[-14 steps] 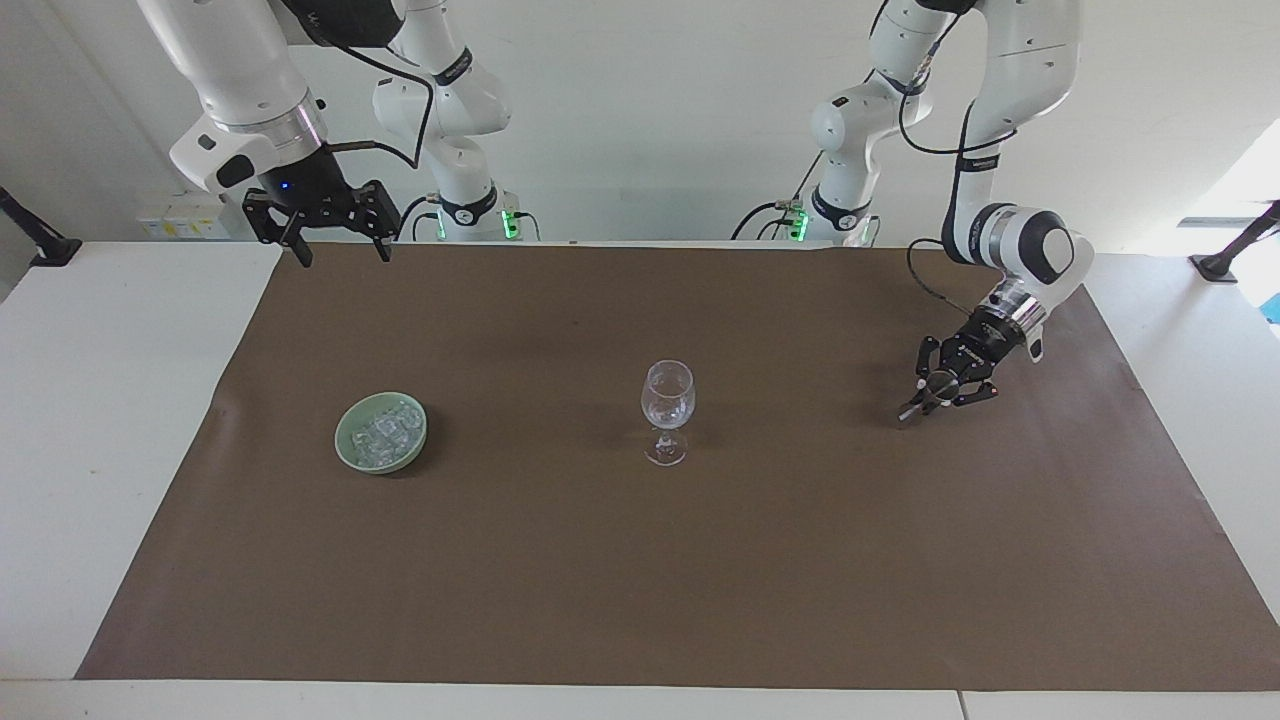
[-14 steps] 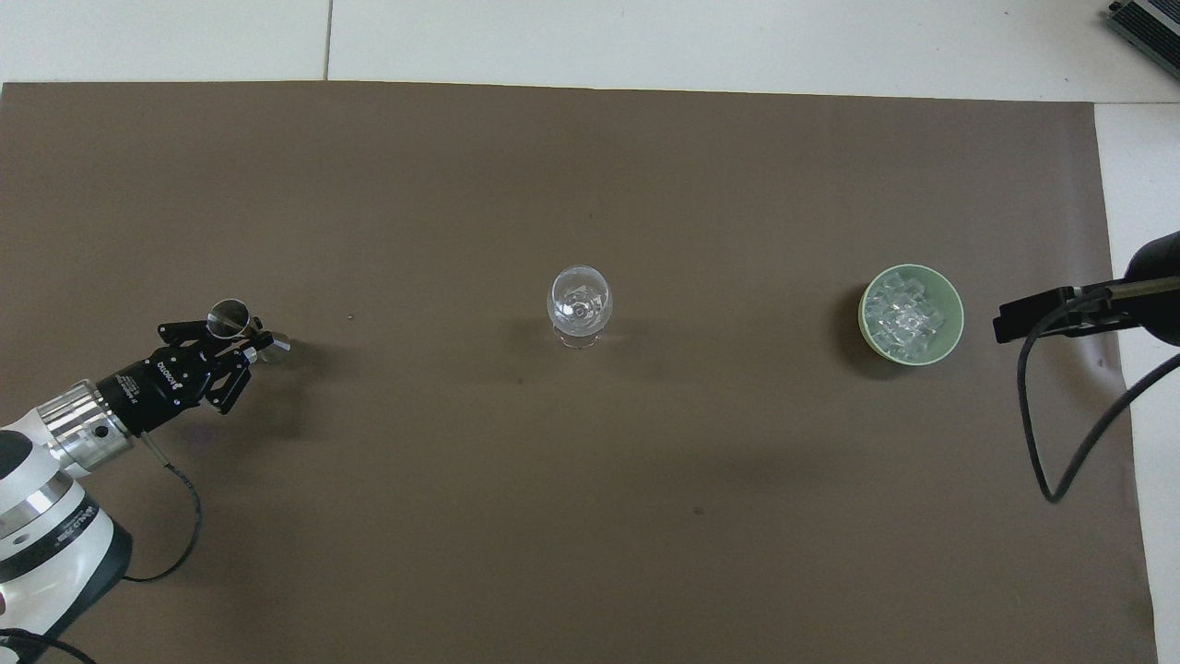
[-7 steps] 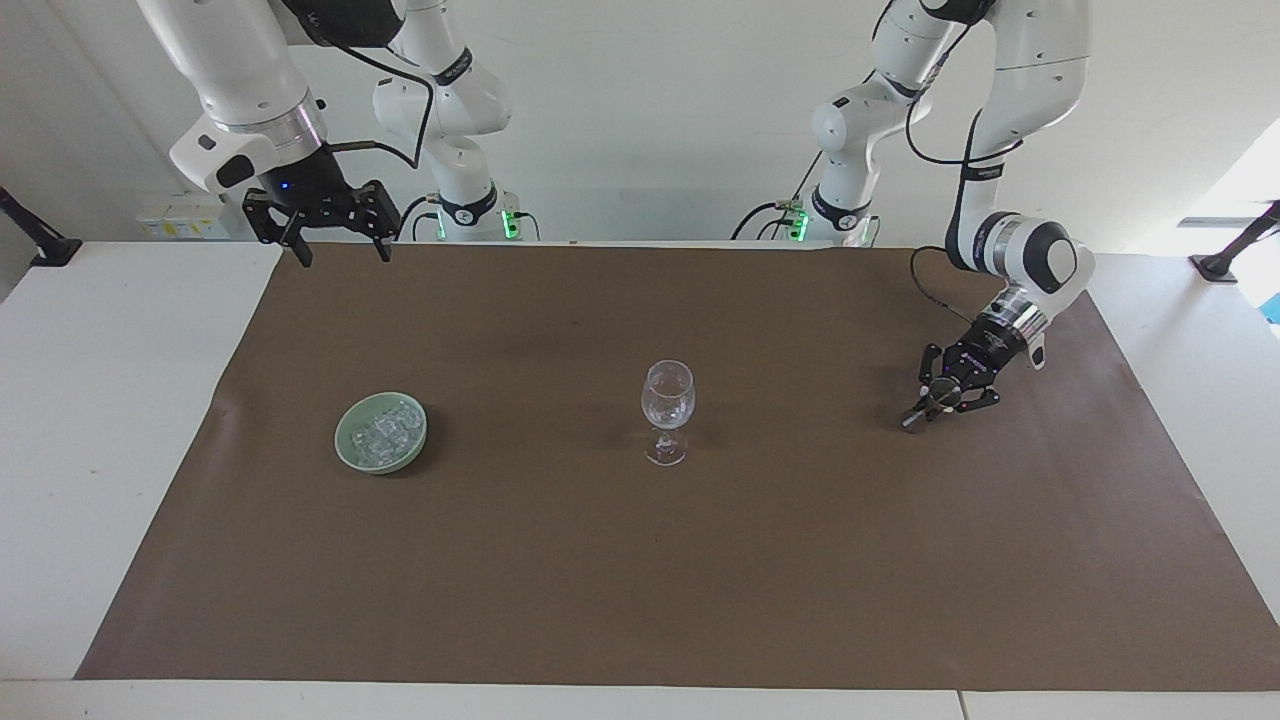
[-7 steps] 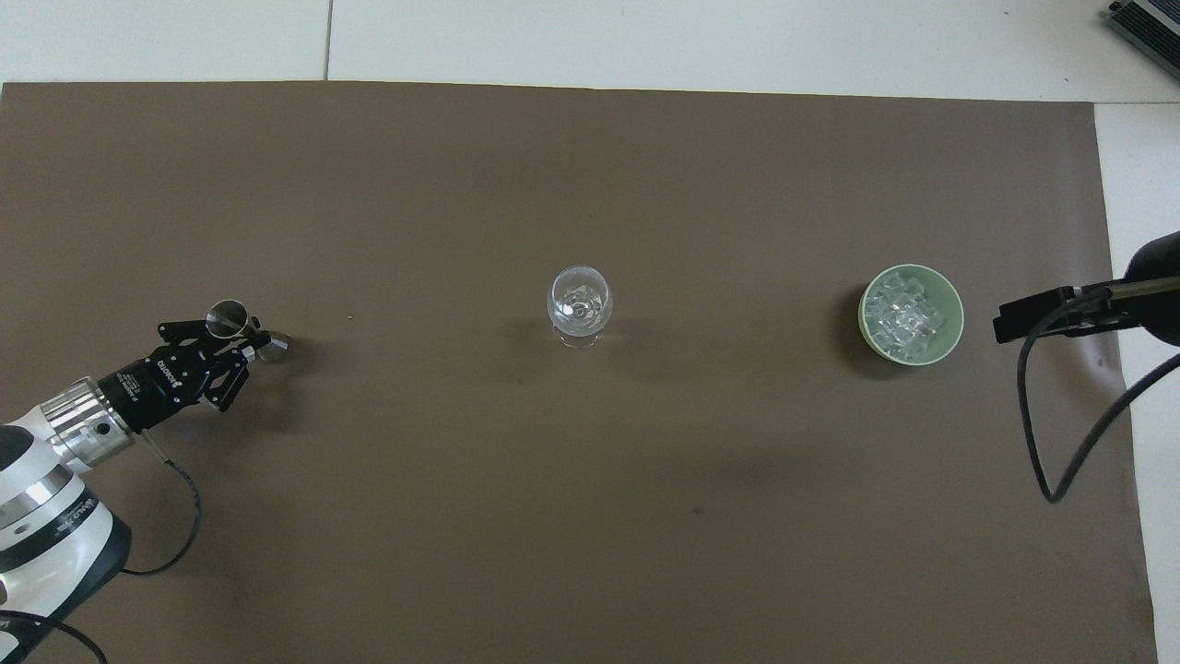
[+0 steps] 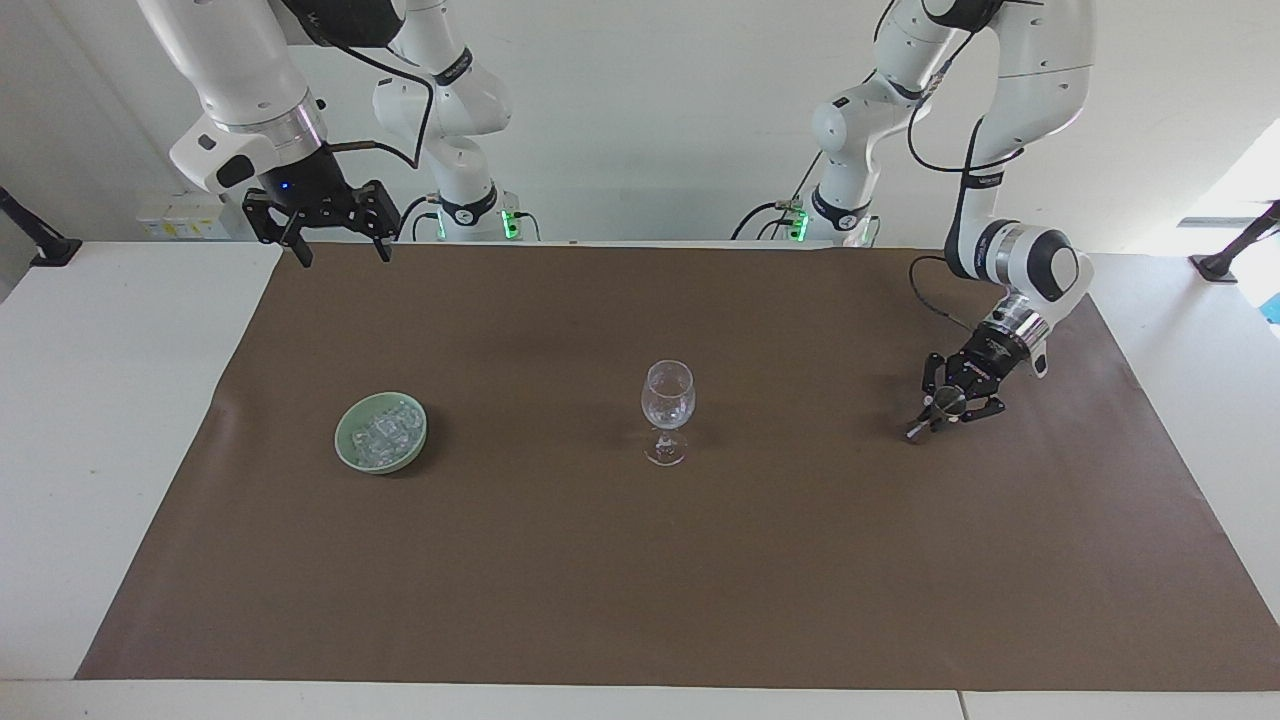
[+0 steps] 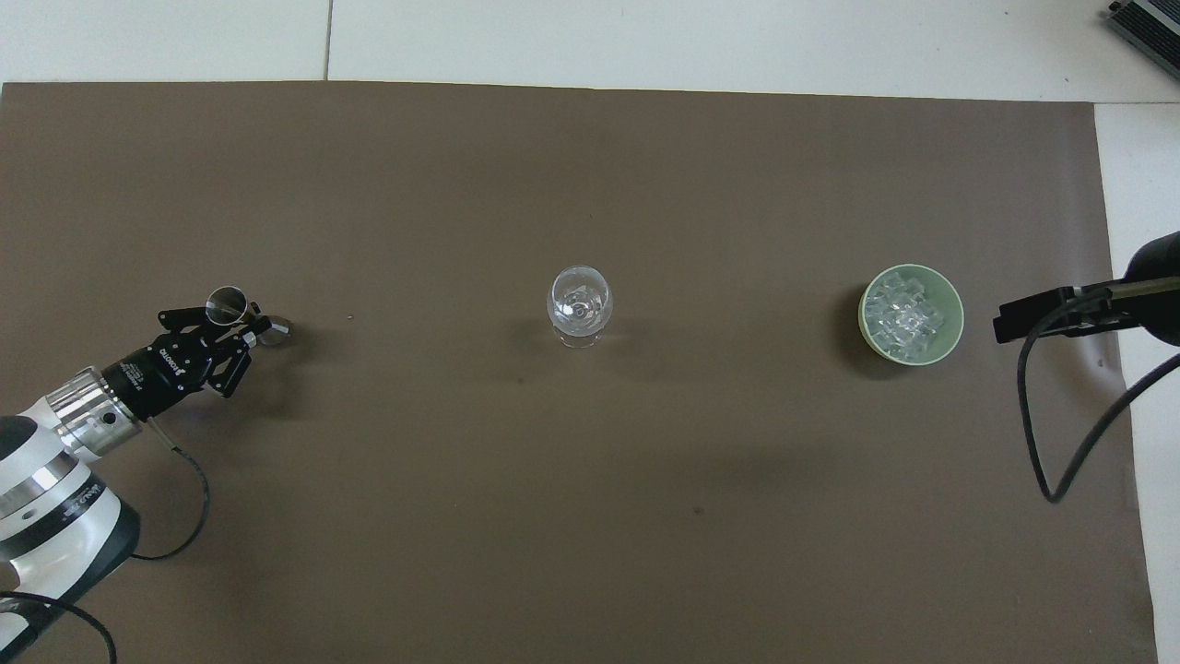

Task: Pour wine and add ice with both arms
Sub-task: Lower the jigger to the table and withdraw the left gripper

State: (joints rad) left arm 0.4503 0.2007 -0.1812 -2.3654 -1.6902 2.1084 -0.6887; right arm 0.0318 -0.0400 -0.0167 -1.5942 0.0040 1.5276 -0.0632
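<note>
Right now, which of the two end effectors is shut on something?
The left end effector, low over the brown mat at its arm's end, is shut on a small metal measuring cup. The right end effector waits raised, open and empty.

The left gripper [image 5: 940, 408] sits lower in the facing view than it did a second ago, and closer to the brown mat [image 5: 800, 560], at the left arm's end of the table. In the overhead view it has moved slightly up the picture. The small metal cup [image 6: 227, 305] clamped in its fingers travels with it and lies more tipped over (its open mouth faces up in the overhead view). The left arm [image 5: 1030, 262] has barely changed posture: its wrist is a little lower than before.
</note>
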